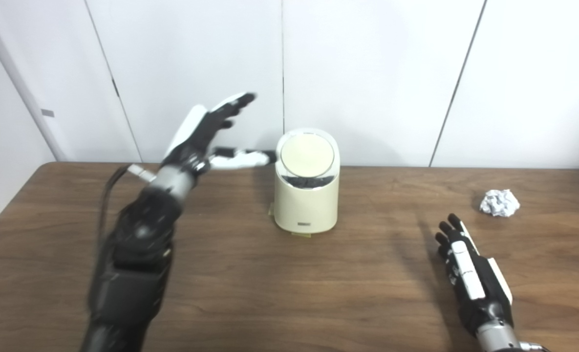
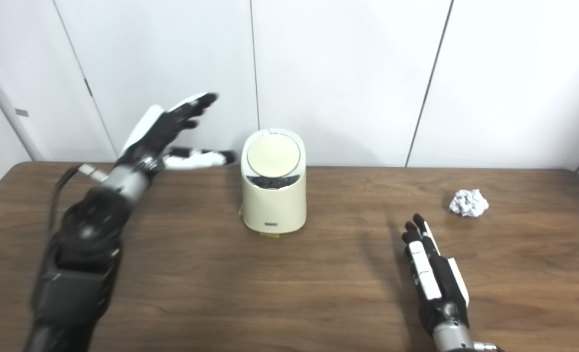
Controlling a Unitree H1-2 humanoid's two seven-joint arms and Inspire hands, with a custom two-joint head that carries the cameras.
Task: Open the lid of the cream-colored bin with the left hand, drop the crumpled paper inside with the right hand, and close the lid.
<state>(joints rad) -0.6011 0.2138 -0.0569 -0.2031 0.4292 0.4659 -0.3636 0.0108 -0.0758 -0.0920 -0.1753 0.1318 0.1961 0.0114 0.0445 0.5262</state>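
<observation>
The cream-colored bin (image 1: pixel 307 195) stands upright near the middle back of the wooden table. Its round lid (image 1: pixel 307 155) is tilted, with a dark gap showing below its front edge. My left hand (image 1: pixel 206 139) is raised to the left of the bin, open, fingers spread and thumb reaching toward the lid's rim without touching it. The crumpled paper (image 1: pixel 499 203) lies on the table at the right. My right hand (image 1: pixel 467 274) rests low near the front right, open, fingers stretched forward, a short way in front and to the left of the paper.
The brown wooden table (image 1: pixel 289 293) spans the view, with its back edge against a white panelled wall (image 1: pixel 367 73). A small tab (image 1: pixel 301 235) sticks out under the bin's front.
</observation>
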